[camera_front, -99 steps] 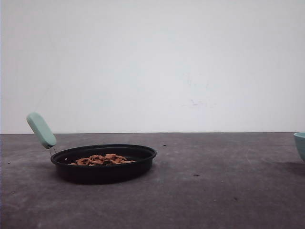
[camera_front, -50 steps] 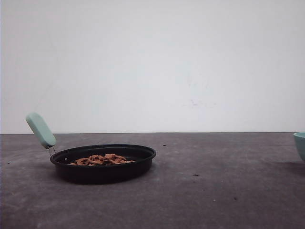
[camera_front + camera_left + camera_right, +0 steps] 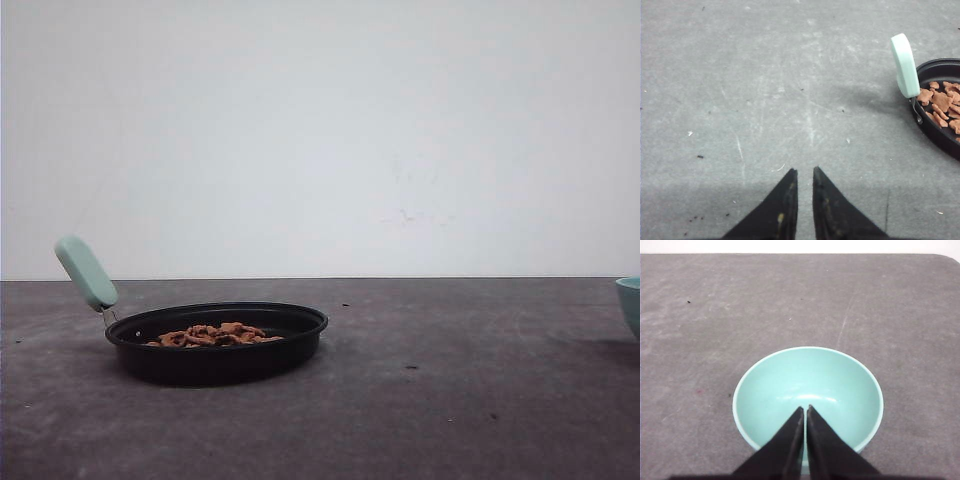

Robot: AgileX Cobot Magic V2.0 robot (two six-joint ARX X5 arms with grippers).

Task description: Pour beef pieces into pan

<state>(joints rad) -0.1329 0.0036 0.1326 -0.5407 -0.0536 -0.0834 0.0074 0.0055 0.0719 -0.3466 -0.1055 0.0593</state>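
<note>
A black frying pan [image 3: 218, 340] sits on the grey bench [image 3: 450, 400] toward the robot's left in the front view, nearer the back edge than the front, its rolled rim level and its short mint-green handle [image 3: 86, 272] rising at a slant up and away to the left. Inside it the beef pieces [image 3: 212, 335], orange-brown curled chunks and strips, lie in a low heap across the pan floor, below the rim. At the far right edge of the same view, well apart from the pan, part of a teal bowl [image 3: 630, 302] stands on the bench with its shadow beside it. Beyond the bench a plain white wall [image 3: 320, 140] closes the scene. From the left wrist camera, the left gripper [image 3: 804, 173] hangs above bare, scuffed bench, its two dark fingers drawn close with only a thin slit between them and nothing held; the pan's handle [image 3: 905, 65] and a slice of the pan with its beef pieces [image 3: 942, 101] show off to one side, apart from the gripper. From the right wrist camera, the right gripper [image 3: 805, 409] is poised over the teal bowl [image 3: 840, 385], fingers pressed almost together and grasping nothing, the bowl's interior bare and upright on the bench.
</note>
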